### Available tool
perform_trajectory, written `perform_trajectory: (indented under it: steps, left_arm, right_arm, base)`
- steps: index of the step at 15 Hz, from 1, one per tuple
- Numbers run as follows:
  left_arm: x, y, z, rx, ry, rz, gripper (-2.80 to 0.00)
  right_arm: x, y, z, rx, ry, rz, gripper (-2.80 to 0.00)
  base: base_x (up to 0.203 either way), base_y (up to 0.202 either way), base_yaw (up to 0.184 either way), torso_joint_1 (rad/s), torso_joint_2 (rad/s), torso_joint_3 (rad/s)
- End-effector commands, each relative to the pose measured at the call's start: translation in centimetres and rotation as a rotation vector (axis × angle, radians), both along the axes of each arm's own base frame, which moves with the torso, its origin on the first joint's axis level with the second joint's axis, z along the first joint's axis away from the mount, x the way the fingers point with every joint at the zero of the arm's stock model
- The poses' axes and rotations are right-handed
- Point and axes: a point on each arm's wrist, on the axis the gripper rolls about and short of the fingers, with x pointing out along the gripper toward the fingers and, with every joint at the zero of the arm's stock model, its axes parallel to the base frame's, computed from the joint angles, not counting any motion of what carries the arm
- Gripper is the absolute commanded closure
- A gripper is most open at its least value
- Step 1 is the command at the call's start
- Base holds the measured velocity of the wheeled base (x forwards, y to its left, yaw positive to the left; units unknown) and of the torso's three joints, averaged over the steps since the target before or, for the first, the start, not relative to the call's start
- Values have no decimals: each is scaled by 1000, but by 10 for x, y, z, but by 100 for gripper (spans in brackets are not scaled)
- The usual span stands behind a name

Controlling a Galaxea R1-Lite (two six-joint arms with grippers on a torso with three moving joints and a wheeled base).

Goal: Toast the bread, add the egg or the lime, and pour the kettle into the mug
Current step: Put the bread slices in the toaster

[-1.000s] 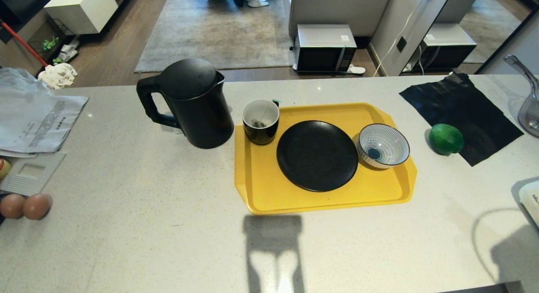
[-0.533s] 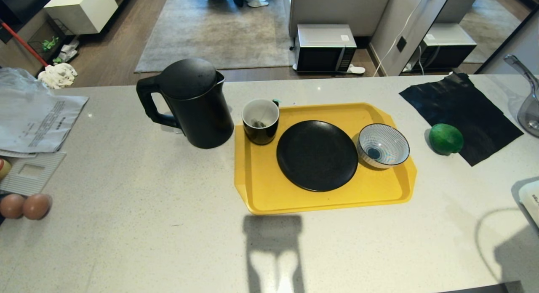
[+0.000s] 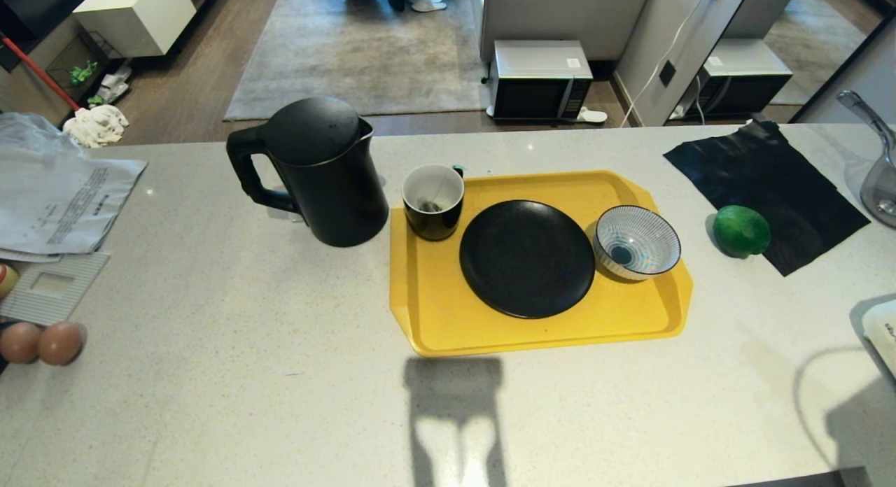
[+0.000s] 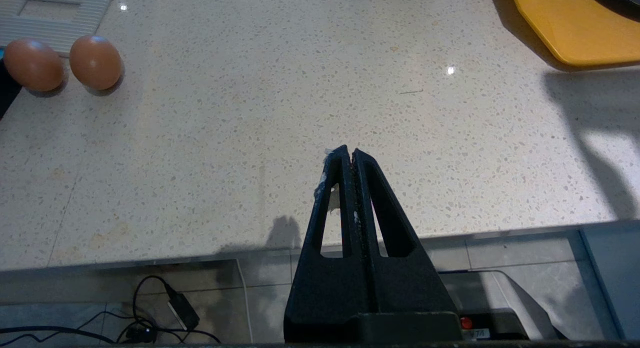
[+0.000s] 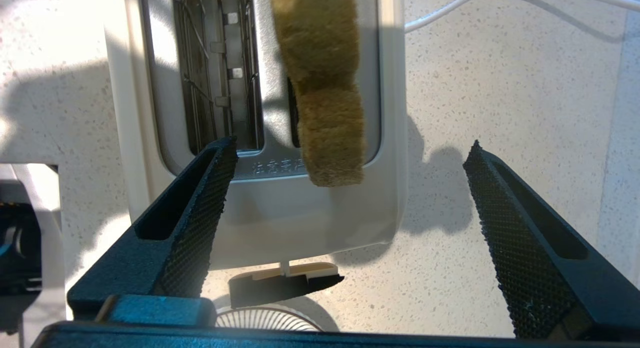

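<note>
Right wrist view: bread in toaster.

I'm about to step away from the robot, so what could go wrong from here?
The bread stands tall out of the toaster slot beneath the open right gripper; it may not be seated, or could catch a finger. The lime lies loose on the counter and could roll.

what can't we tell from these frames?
- Toaster: in the head view only a white corner shows at the right edge.
- Bread: its lower part is hidden inside the slot, right wrist view.
- Mug: liquid level unreadable, head view.
- Speckled egg: neither of the two eggs shows a speck, left wrist view.
</note>
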Motion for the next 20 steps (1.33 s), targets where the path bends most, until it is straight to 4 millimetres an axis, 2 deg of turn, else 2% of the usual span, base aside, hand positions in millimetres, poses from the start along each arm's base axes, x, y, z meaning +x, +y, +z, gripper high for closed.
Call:
perform_trajectory:
  steps: [1, 7, 14, 20]
  left_arm:
    - [1, 0, -5, 0, 14, 0, 0]
    - [1, 0, -5, 0, 14, 0, 0]
    - [1, 0, -5, 0, 14, 0, 0]
    - [1, 0, -5, 0, 14, 0, 0]
  right_arm:
    - [-2, 3, 3, -7, -6, -2, -280]
    - [-3, 17, 12, 8, -8, -1, -280]
    - [-4, 43, 34, -14, -28, 10, -280]
    - [-6, 48, 43, -41, -36, 6, -280]
  base:
    - [0, 0, 0, 0, 0, 0]
    - [0, 0, 0, 0, 0, 0]
    - [0, 0, 0, 0, 0, 0]
    - [0, 0, 0, 0, 0, 0]
